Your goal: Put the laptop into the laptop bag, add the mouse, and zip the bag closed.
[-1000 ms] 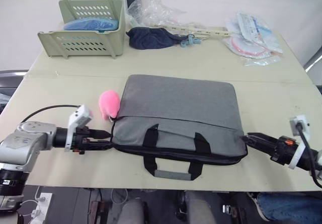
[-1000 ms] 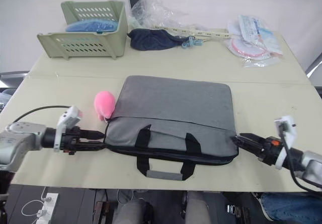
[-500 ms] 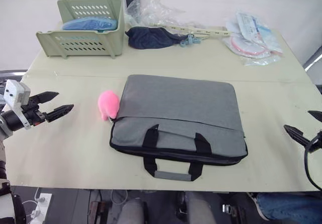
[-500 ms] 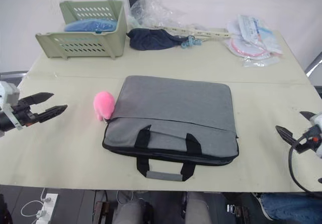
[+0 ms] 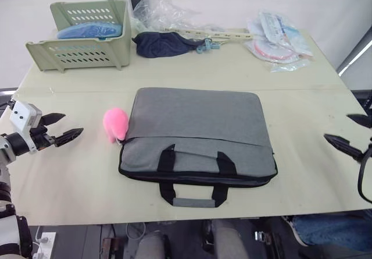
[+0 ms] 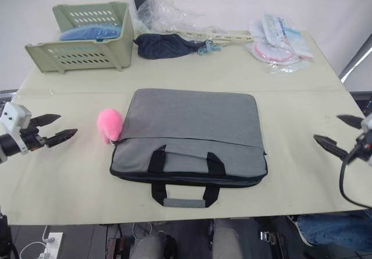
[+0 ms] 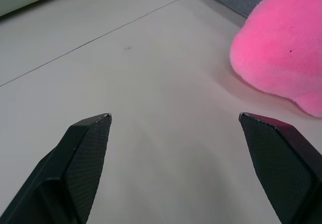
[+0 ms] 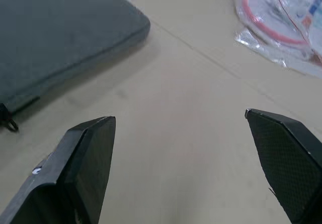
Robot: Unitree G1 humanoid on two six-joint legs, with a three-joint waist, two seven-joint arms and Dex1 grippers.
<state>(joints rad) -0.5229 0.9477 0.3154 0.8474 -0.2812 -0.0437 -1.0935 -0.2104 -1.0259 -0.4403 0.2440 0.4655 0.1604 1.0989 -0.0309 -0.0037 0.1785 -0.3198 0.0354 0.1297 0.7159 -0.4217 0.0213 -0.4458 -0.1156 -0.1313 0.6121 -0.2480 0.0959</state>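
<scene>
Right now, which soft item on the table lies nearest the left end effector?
The pink fluffy lump, touching the laptop bag; the dark navy cloth bundle lies far back beside the green basket.

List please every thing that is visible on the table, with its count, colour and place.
laptop bag: one, grey with black trim, table middle, lying flat.
pink fluffy lump: one, pink, touching the bag's left edge.
basket: one, pale green, far left corner, blue item inside.
dark cloth bundle: one, navy, far edge, beside basket.
clear plastic bag: one, transparent, behind the bundle.
packets: several, clear with pink and blue, far right.
left tool: one, black, open, near left edge.
right tool: one, black, open, right edge.
</scene>
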